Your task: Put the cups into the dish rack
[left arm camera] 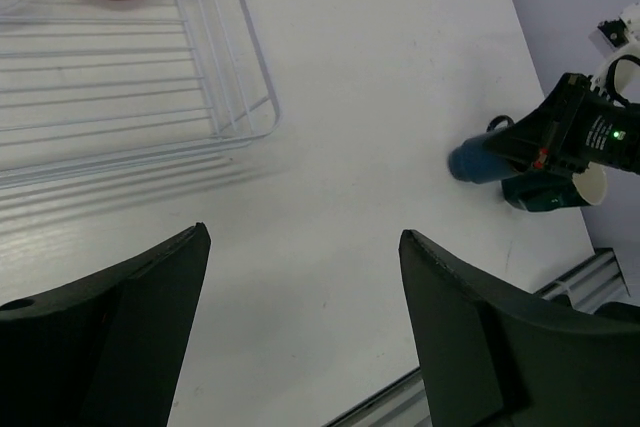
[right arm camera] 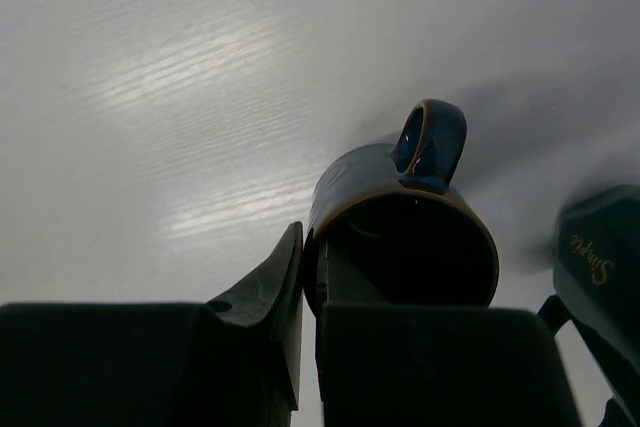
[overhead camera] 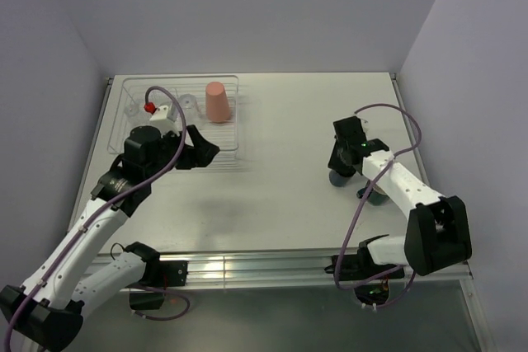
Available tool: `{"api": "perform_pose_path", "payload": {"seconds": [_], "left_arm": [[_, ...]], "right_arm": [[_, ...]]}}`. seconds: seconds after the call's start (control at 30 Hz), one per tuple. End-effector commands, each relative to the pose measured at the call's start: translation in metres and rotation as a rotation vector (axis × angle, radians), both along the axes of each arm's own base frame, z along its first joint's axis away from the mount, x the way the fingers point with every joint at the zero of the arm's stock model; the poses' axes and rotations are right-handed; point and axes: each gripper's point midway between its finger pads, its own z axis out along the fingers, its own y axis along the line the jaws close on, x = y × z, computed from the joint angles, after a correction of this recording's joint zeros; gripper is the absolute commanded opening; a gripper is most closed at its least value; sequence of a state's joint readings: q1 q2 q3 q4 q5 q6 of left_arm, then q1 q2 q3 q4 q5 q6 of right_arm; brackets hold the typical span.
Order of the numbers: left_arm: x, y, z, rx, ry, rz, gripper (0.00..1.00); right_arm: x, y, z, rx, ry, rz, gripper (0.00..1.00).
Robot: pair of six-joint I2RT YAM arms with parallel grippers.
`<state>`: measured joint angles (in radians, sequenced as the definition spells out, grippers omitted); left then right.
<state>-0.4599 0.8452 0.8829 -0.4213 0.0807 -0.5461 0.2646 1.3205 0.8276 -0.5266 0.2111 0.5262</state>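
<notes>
The dish rack (overhead camera: 233, 136) stands at the back left, and a salmon-pink cup (overhead camera: 217, 101) sits upside down in it. Faint clear glass shapes (overhead camera: 189, 105) show beside the pink cup. My left gripper (overhead camera: 204, 154) hovers open and empty over the table just in front of the rack (left arm camera: 240, 67). At the right, my right gripper (right arm camera: 312, 247) is shut on the wall of the dark navy mug (right arm camera: 365, 182), one finger outside and one inside. The navy mug (overhead camera: 337, 178) has its handle pointing away from the wrist. The teal mug (overhead camera: 376, 197) stands close beside it (right arm camera: 600, 262).
A grey metal rail (overhead camera: 247, 268) runs along the near table edge between the arm bases. Walls close the table in at the left, back and right. A purple cable (overhead camera: 388, 113) loops above the right arm.
</notes>
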Motion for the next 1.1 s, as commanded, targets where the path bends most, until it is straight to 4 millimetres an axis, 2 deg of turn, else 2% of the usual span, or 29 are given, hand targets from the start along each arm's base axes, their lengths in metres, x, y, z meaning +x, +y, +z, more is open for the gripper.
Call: {"api": "perform_pose_path", "payload": {"seconds": [0.0, 0.03, 0.07, 0.1, 0.2, 0.23, 0.27, 0.3, 0.33, 0.37, 0.4, 0.47, 0.5, 0.57, 0.6, 0.63, 0.67, 0.7, 0.77, 0.93, 1.07], "left_arm": [[0.003, -0.026, 0.020, -0.098, -0.041, -0.103, 0.84], [-0.001, -0.035, 0.027, -0.126, -0.046, -0.152, 0.84], [0.003, -0.041, 0.035, -0.159, -0.063, -0.170, 0.86], [0.003, -0.046, 0.038, -0.176, -0.066, -0.195, 0.87], [0.009, -0.061, 0.048, -0.231, -0.078, -0.270, 0.88], [0.014, -0.061, 0.049, -0.247, -0.078, -0.270, 0.89], [0.010, -0.067, 0.051, -0.276, -0.071, -0.326, 0.91], [0.013, -0.072, 0.047, -0.312, -0.043, -0.357, 0.99], [0.018, -0.074, 0.057, -0.345, -0.085, -0.382, 0.99], [0.016, -0.079, 0.058, -0.366, -0.079, -0.428, 0.99], [0.022, -0.081, 0.054, -0.388, -0.053, -0.429, 0.99], [0.026, -0.085, 0.064, -0.419, -0.091, -0.457, 0.99], [0.026, -0.087, 0.062, -0.445, -0.078, -0.466, 0.99], [0.026, -0.090, 0.079, -0.507, -0.135, -0.495, 0.99], [0.022, -0.092, 0.079, -0.524, -0.137, -0.521, 0.99], [0.022, -0.094, 0.089, -0.545, -0.182, -0.541, 0.99], [0.022, -0.095, 0.091, -0.572, -0.171, -0.548, 0.99], [0.020, -0.096, 0.090, -0.584, -0.176, -0.560, 0.99], [0.019, -0.097, 0.097, -0.617, -0.195, -0.576, 0.99], [0.019, -0.102, 0.090, -0.618, -0.164, -0.595, 0.97], [0.015, -0.102, 0.093, -0.622, -0.172, -0.604, 0.93]], "right_arm": [[0.018, 0.031, 0.074, 0.162, -0.159, 0.090, 0.00], [0.025, 0.042, 0.110, 0.214, -0.239, 0.120, 0.00], [0.024, 0.065, 0.144, 0.328, -0.298, 0.193, 0.00], [0.024, 0.079, 0.158, 0.394, -0.318, 0.240, 0.00], [0.020, 0.124, 0.221, 0.634, -0.430, 0.378, 0.00], [0.008, 0.146, 0.236, 0.729, -0.419, 0.472, 0.00], [0.008, 0.160, 0.256, 0.803, -0.456, 0.511, 0.00], [0.004, 0.171, 0.274, 0.846, -0.478, 0.557, 0.00], [-0.002, 0.187, 0.279, 0.890, -0.455, 0.611, 0.00], [-0.003, 0.196, 0.292, 0.933, -0.475, 0.633, 0.00], [-0.001, 0.205, 0.297, 0.963, -0.469, 0.655, 0.00], [-0.011, 0.223, 0.313, 1.057, -0.460, 0.728, 0.00], [-0.010, 0.229, 0.315, 1.080, -0.451, 0.743, 0.00], [-0.013, 0.238, 0.325, 1.138, -0.458, 0.776, 0.00], [-0.011, 0.241, 0.322, 1.156, -0.445, 0.777, 0.00], [-0.012, 0.244, 0.322, 1.196, -0.416, 0.769, 0.00], [-0.016, 0.246, 0.331, 1.231, -0.438, 0.815, 0.00], [-0.014, 0.249, 0.326, 1.250, -0.418, 0.813, 0.00], [-0.015, 0.251, 0.331, 1.287, -0.418, 0.820, 0.00], [-0.015, 0.252, 0.334, 1.347, -0.413, 0.816, 0.00], [-0.015, 0.254, 0.334, 1.402, -0.420, 0.820, 0.00]]}}
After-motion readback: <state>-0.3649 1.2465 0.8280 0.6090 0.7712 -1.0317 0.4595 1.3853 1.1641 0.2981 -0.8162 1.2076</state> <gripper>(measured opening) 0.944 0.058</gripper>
